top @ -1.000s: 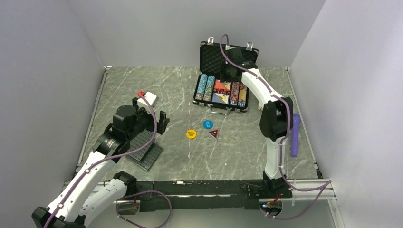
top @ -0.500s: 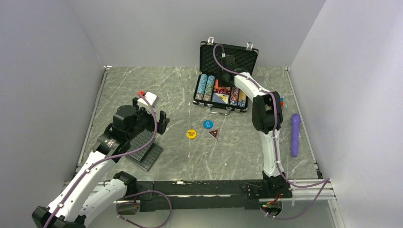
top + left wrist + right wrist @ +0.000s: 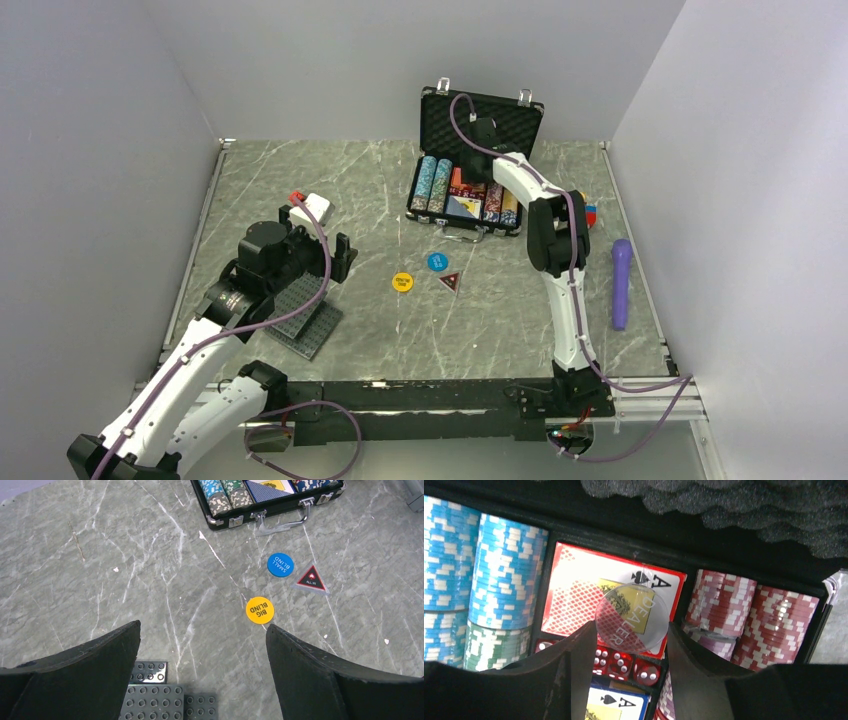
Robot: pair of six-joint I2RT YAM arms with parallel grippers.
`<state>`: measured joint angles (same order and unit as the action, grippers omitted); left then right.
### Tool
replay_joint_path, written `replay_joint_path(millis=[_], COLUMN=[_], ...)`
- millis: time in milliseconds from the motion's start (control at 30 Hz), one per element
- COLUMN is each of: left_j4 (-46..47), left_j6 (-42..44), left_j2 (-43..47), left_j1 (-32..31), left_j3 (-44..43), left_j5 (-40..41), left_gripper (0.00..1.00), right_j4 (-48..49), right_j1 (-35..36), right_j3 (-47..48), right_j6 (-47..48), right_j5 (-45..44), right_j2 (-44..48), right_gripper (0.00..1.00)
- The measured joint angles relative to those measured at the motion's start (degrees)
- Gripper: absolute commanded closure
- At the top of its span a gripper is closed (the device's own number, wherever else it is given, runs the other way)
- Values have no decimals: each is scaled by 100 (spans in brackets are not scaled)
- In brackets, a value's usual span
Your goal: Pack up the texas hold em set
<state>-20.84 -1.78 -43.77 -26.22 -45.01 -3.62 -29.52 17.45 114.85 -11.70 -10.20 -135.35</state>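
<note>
We locate the black briefcase (image 3: pixel 440 220) at the far side of the marble table (image 3: pixel 520 320), right of centre. Its lid stands upright, showing the egg-crate foam (image 3: pixel 724 505).

1. Right gripper (image 3: pixel 631 630): it sits inside the case, over the middle compartments. A clear disc marked DEALER (image 3: pixel 632 612) spans the gap between the two fingers (image 3: pixel 579 670), and its edges meet both inner faces, so we read the disc as pinched. The fingers are parted only by the width of the disc. We cannot tell whether the disc also rests on the red card deck (image 3: pixel 574 597) beneath it.
2. Case contents: blue chip rows (image 3: pixel 499 580) lie left of the deck and red chip rows (image 3: pixel 749 615) lie right of it. Small red dice (image 3: pixel 616 662) sit in a narrow slot just in front of it. A blue deck (image 3: pixel 616 707) lies nearer the front wall.
3. Left gripper (image 3: pixel 202 627): its fingers are spread wide with nothing between them. It hangs above the table at the left, over the dark studded building plates (image 3: pixel 165 697).
4. Loose parts: three buttons lie on the table in front of the case, close together but apart. These are the blue SMALL BLIND button (image 3: pixel 280 564), the yellow BIG BLIND button (image 3: pixel 260 610) and the red ALL IN triangle (image 3: pixel 311 578).
</note>
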Motion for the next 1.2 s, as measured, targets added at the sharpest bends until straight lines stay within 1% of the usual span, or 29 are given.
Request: replay_joint_path(millis=[133, 233, 533, 667, 1067, 1200], left_j4=[0, 0, 0, 0, 0, 0], left_j6=[0, 0, 0, 0, 0, 0], left_j2=[0, -2, -26, -28, -26, -26], left_j1=[0, 0, 0, 0, 0, 0], left_j3=[0, 0, 0, 0, 0, 0], left_j5=[-2, -2, -2, -2, 0, 0], left_gripper=[1, 1, 1, 1, 1, 1], right_j4=[-9, -17, -39, -42, -24, 20], right_j1=[-22, -37, -44, -46, -44, 11], right_j3=[188, 313, 339, 343, 328, -61], right_j6=[0, 0, 4, 22, 131, 262], right_j5=[0, 2, 0, 2, 138, 177], right_j2=[-151, -234, -247, -247, -219, 173], right_gripper=[63, 60, 39, 34, 28, 27])
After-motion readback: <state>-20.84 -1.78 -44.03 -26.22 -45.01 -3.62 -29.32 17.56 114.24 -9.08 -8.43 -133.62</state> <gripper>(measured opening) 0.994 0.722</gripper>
